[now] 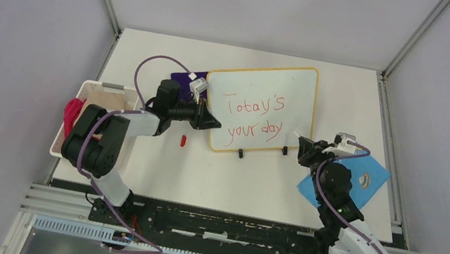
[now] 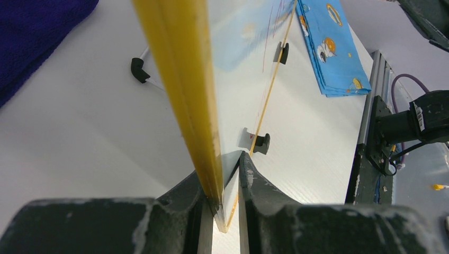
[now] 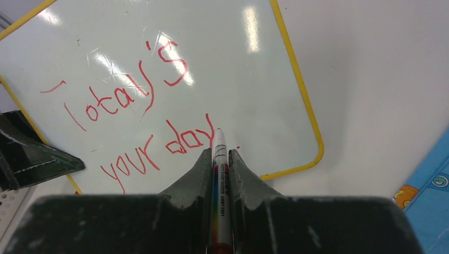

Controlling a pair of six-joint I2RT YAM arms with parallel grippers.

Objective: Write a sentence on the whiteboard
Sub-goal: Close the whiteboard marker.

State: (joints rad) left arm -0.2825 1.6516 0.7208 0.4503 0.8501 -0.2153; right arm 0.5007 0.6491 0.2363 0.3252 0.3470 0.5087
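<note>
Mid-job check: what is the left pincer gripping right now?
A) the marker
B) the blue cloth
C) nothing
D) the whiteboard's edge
D: the left wrist view shows the left pincer shut on the whiteboard at its yellow frame, while the marker sits in the right pincer.

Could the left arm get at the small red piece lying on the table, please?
Probably not yet: the small red piece lies close, unblocked, but the left hand is clamped on the whiteboard.
</note>
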